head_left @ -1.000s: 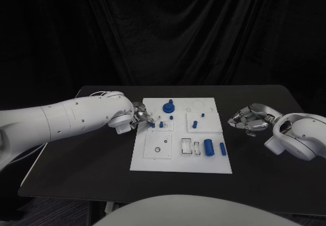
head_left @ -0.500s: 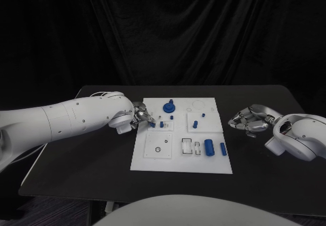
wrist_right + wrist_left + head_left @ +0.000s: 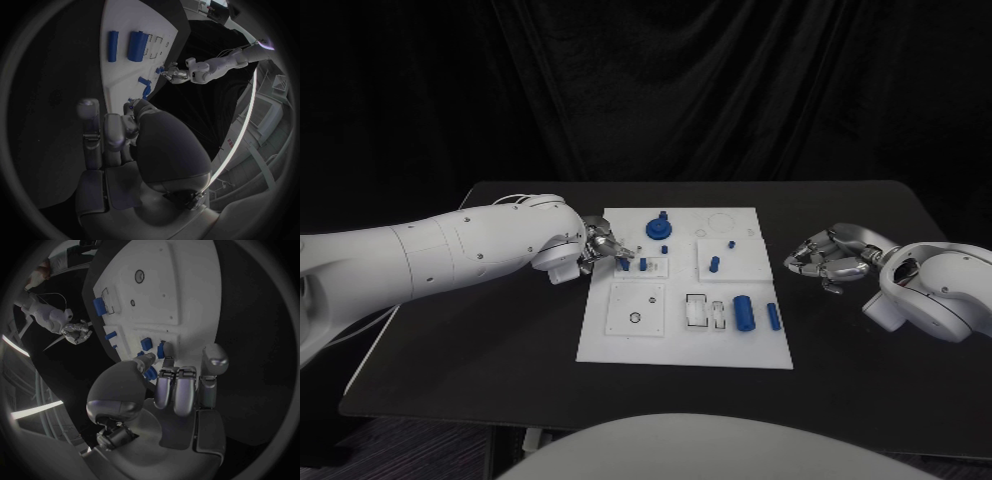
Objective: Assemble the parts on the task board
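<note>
Clearly the left hand (image 3: 596, 246) is the nearer one: it sits at the left edge of the board (image 3: 635, 340), in the middle-left of the head view, with its fingertips over the small raised block that carries 2 short blue pegs (image 3: 633, 265). Those pegs stand upright just to the right of the fingers, so their long axis points up from the board. In the left wrist view the fingers (image 3: 177, 385) are curled in close together and reach toward the pegs, nearly touching them; whether they already pinch one I cannot tell.

Further right, the right hand (image 3: 822, 257) hovers over the black table (image 3: 488, 340), apart from the board's right edge, its fingers curled inward with nothing visible in them.

Elsewhere on the board, a blue knob (image 3: 658, 229) stands near the top centre, another peg (image 3: 714, 264) stands right of centre, and 2 blue cylinders (image 3: 744, 312) lie flat at the lower right, their long axes running from top to bottom of the frame.

No brand, label or readable writing shows anywhere.
</note>
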Tool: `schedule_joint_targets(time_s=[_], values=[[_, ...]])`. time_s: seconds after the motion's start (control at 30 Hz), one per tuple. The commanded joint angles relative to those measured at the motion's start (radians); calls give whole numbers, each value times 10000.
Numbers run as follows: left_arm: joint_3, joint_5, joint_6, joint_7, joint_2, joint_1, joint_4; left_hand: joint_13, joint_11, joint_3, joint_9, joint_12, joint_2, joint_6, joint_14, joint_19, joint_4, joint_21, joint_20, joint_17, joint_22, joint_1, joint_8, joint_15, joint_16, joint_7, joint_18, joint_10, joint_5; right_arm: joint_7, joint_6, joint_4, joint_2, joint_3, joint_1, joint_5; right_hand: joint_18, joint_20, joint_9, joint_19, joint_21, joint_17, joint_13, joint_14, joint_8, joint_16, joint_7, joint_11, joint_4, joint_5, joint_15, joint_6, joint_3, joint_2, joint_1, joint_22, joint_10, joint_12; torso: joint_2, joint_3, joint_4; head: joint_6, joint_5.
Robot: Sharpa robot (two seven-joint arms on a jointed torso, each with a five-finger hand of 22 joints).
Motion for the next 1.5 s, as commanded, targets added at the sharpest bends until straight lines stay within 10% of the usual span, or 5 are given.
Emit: schedule_joint_targets(time_s=[0.03,0.67,0.93,1.5], values=[[-76,-1,440,-347,20,-128,-44,2546,83,-145,-85,-74,7,-74,742,-56,40,-53,26,2145,-6,-84,-110,46,-72,122,108,897,-68,-244,210,-2,-3,6,-27,2,165,14,10,-96,-80,-26,-1164,-78,43,-72,2,-22,12,24,27,-68,78,53,-16,45,-75,-39,2,9,-7,2,1],[-76,-425,269,85,-62,-141,-6,2568,93,-583,-204,-47,49,37,785,-14,218,-61,53,2220,51,-45,-127,64,-42,120,105,928,-2,-351,374,-3,-6,6,-32,2,201,30,7,-192,-346,-179,-1342,-172,31,-240,17,-6,16,23,45,-95,116,43,-51,-47,-242,-168,-9,2,-8,2,51],[-76,-647,45,1015,-110,-142,26,2633,-1,-1442,103,35,207,331,885,178,884,137,-16,2383,296,-340,359,-21,21,-21,52,1021,-174,-233,244,6,-24,6,-33,2,210,32,7,-213,-403,-199,-1379,-186,30,-263,18,-4,15,23,48,-98,124,42,-54,-67,-275,-194,8,2,5,2,63],[-76,-685,-88,953,-137,-142,-7,2634,-179,-2817,1706,36,928,311,914,252,883,132,-138,2433,556,-557,1773,-152,39,-221,31,1022,-456,-162,158,34,-67,6,-33,2,204,37,11,-207,-391,-204,-1413,-195,38,-270,19,0,12,21,51,-86,129,26,-68,-65,-306,-218,6,4,0,2,53]])
